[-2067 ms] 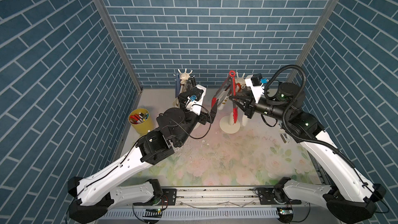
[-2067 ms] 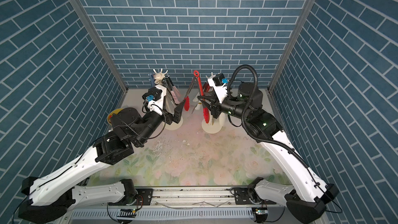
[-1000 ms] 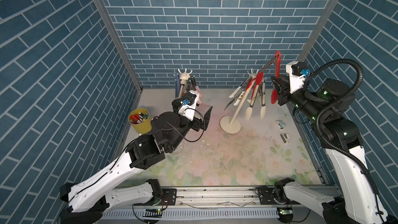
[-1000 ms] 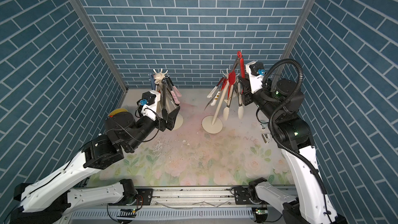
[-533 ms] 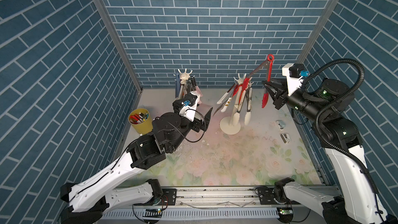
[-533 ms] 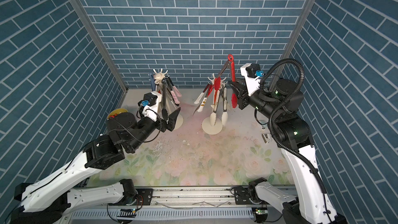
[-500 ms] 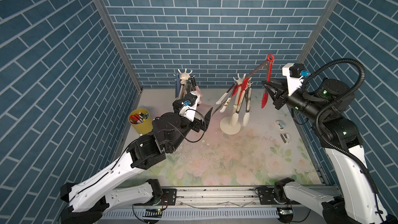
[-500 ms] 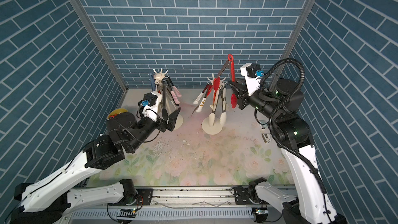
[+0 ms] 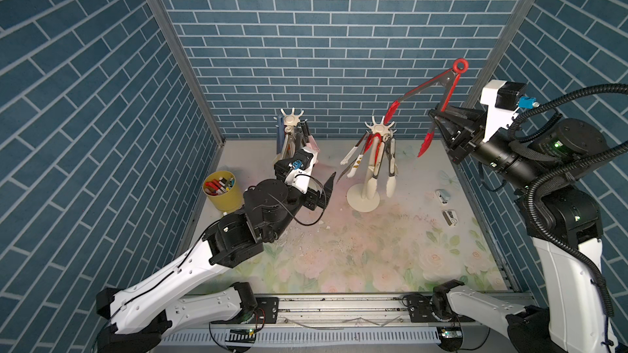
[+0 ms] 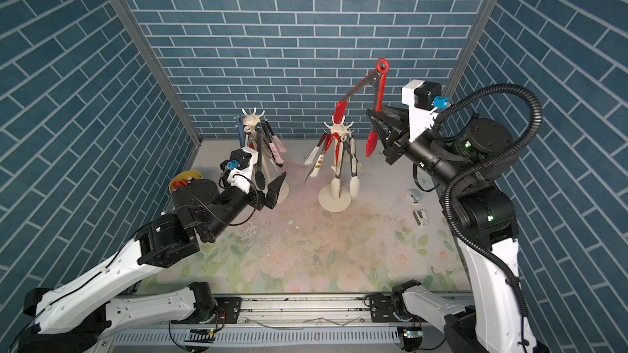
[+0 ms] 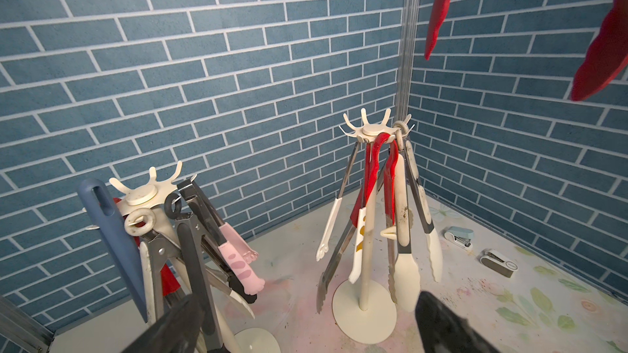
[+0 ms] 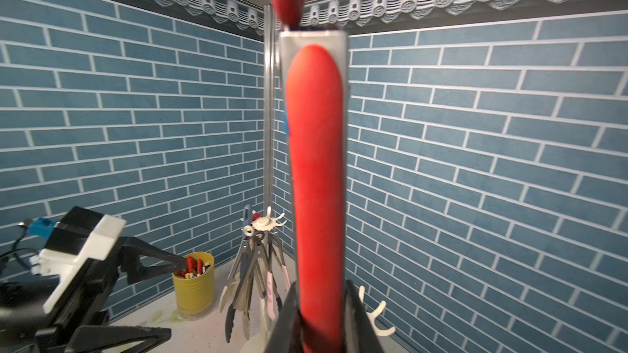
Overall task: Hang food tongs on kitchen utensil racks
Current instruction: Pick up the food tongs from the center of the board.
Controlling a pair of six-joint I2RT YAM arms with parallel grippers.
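The right gripper [image 9: 437, 116] is raised over the far right corner of the bench [image 9: 339, 266], pinching one arm of the red tongs [image 9: 450, 89]. In its wrist view that red arm runs straight up between the black fingers. The tongs are held ring end uppermost with the two arms spread in a V. The gripped arm points down toward the bench, and the free arm slants leftward. The free arm's red tip sits above the crown of the right rack [image 9: 379, 128], and in the left wrist view both red tips are clear of the hooks. That rack stands about halfway along the far edge of the bench, with hanging tongs [image 11: 402, 219] on it in red, steel and cream. The left rack [image 9: 291, 118] stands toward the far left corner, crowded with more tongs, a blue pair [image 11: 112, 232] and a pink pair [image 11: 238, 263] among them. The left gripper [image 11: 307, 300] is held well up, just in front of the left rack. Its jaws are spread wide with nothing between them, and its camera looks toward both racks. A yellow cup [image 9: 224, 195] of markers sits by the left edge. Two small staplers [image 9: 443, 195] lie near the right edge, apart from everything else.
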